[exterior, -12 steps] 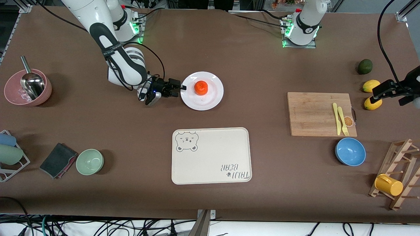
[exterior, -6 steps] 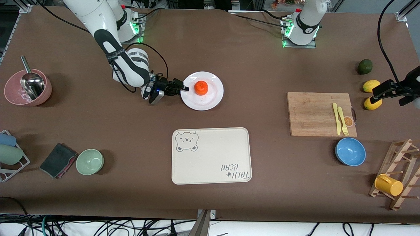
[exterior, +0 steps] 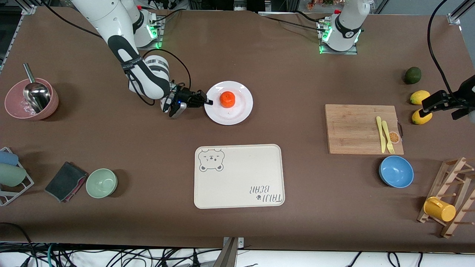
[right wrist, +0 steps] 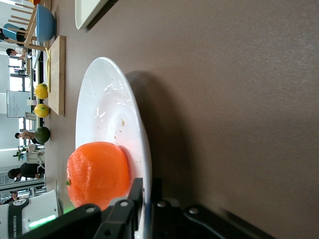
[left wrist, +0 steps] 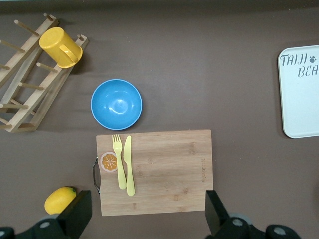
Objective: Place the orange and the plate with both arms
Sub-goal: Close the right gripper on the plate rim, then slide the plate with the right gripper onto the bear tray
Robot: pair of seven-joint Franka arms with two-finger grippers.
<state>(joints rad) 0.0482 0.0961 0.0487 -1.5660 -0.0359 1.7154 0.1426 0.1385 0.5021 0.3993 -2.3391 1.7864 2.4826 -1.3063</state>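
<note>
- Both grippers: right gripper (exterior: 206, 100) pinched shut on plate (exterior: 237, 111) rim, at edge toward right arm's end; left gripper (exterior: 438, 103) wide open, waiting over lemons (exterior: 421, 116).
- Orange (exterior: 227, 99) sits on plate, just beside right fingers.
- Tray (exterior: 239, 176) lies nearer cam than plate; right arm much closer.

Robotics lab, bench-mounted arms (exterior: 137, 70), trailing cables (exterior: 111, 256)

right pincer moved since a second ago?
Yes. The right pincer slid toward the plate, which stayed put, and shut on its rim on the side toward the right arm's end of the table.
</note>
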